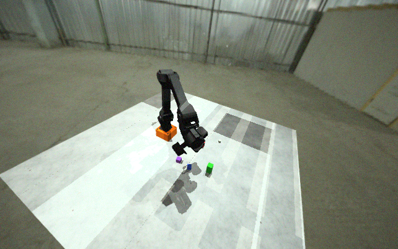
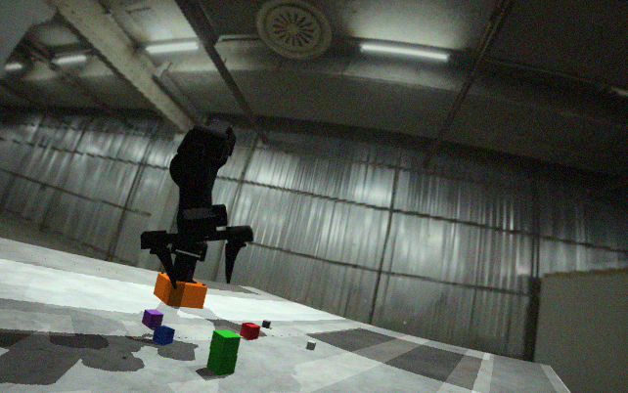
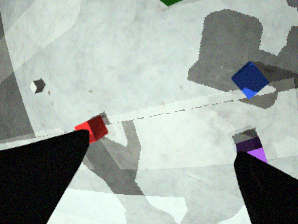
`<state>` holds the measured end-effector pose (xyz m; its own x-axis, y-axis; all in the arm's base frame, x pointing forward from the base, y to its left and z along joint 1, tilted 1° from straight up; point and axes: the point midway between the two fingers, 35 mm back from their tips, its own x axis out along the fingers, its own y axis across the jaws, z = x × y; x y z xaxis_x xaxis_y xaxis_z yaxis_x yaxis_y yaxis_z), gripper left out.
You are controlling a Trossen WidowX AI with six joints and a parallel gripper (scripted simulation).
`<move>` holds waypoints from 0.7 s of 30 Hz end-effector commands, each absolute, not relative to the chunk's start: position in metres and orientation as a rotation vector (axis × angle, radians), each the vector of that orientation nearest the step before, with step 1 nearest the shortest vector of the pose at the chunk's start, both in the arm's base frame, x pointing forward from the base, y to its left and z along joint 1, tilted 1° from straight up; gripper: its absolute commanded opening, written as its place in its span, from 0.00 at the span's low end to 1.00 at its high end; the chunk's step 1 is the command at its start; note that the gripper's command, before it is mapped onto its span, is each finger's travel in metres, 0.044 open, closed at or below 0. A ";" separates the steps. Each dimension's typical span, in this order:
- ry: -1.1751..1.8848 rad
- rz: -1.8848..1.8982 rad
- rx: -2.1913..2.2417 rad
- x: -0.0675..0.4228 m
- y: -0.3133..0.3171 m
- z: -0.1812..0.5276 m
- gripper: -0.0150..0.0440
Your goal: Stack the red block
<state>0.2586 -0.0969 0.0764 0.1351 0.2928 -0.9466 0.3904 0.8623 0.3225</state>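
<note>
Red block (image 3: 93, 127) half hidden behind open claw (image 3: 160, 163) finger.

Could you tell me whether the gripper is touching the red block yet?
Apart. In the exterior view the open gripper hangs well above the floor, while the red block sits on it.

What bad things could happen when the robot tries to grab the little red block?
The open gripper hangs above the red block, holding nothing. The purple block and blue block sit close by, so wide fingers might bump them. Later, the green tower is tall and narrow, so a nudge might topple it.
</note>
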 end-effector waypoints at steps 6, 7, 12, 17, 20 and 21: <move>1.519 -0.039 0.405 0.266 -0.053 0.071 1.00; 1.523 -0.035 0.387 0.267 -0.049 0.071 1.00; 1.540 0.013 0.267 0.269 -0.025 0.069 1.00; 1.549 0.059 0.139 0.269 -0.001 0.068 1.00; 1.552 0.076 0.068 0.267 0.013 0.068 1.00; 1.552 0.081 0.044 0.267 0.017 0.067 1.00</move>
<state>0.2693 0.0066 0.0678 0.0167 0.1109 -0.9937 0.0162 0.9937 0.1112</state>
